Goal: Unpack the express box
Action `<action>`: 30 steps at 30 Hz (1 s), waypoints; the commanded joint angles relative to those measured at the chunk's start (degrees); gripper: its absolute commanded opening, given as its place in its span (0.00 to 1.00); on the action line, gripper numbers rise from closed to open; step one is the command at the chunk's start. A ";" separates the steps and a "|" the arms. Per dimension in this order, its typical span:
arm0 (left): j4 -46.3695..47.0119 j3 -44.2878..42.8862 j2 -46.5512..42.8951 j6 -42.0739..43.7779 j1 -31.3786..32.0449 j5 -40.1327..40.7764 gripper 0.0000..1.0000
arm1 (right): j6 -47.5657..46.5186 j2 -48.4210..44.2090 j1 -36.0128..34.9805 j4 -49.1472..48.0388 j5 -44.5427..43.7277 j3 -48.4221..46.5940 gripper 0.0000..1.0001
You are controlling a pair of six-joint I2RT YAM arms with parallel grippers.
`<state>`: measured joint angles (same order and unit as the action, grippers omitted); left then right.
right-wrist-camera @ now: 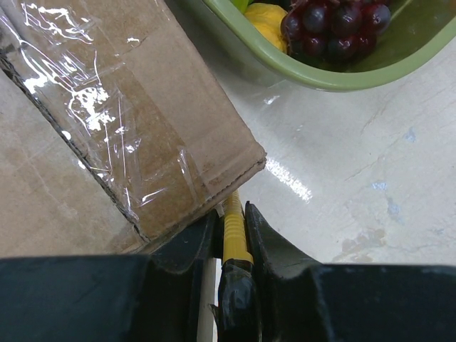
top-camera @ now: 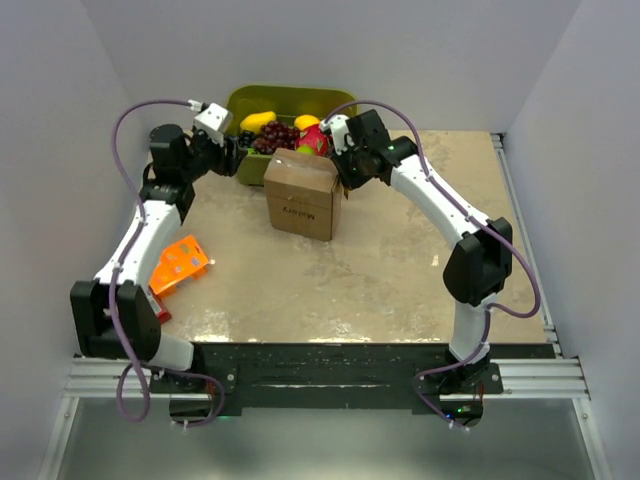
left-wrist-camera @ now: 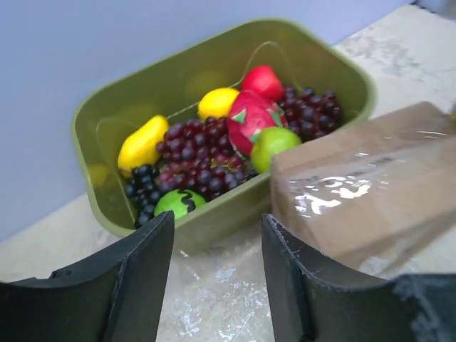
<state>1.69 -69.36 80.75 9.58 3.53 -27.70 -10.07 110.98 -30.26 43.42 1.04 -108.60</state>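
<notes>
While my right jaws clamp a yellow cutter (right-wrist-camera: 235, 229) at the right edge of the express box (top-camera: 302, 195), far-centre on the table (top-camera: 400, 270), and my left jaws hang open, tape-slitting seems in hand: next needs blade on the taped seam (right-wrist-camera: 78, 152).

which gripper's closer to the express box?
Right: right gripper, shut on a yellow tool, sits at a corner of the express box; left gripper stands open off its other side.

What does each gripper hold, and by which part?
The right gripper pinches a yellow tool by its body, tip at the box corner. The left gripper is open, empty.
</notes>
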 commanded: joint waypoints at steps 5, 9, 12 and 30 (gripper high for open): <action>5.50 4.58 9.07 -7.65 2.88 -4.90 0.56 | 0.13 -2.79 -0.33 -2.81 0.72 -2.93 0.00; 5.34 6.69 7.15 -6.69 5.17 -8.15 0.55 | 0.22 -2.26 -0.33 -3.08 1.25 -3.64 0.00; 3.93 8.80 4.52 -5.63 6.14 -10.96 0.55 | 0.13 -2.17 -0.41 -3.34 1.51 -3.99 0.00; -24.16 3.55 -2.00 8.23 1.68 -9.90 0.59 | 0.58 -1.81 0.02 -1.58 0.73 -4.52 0.00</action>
<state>-11.62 -57.43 77.73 9.28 9.67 -36.18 -9.72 111.00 -29.61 42.24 2.11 -110.06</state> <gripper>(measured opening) 0.589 0.207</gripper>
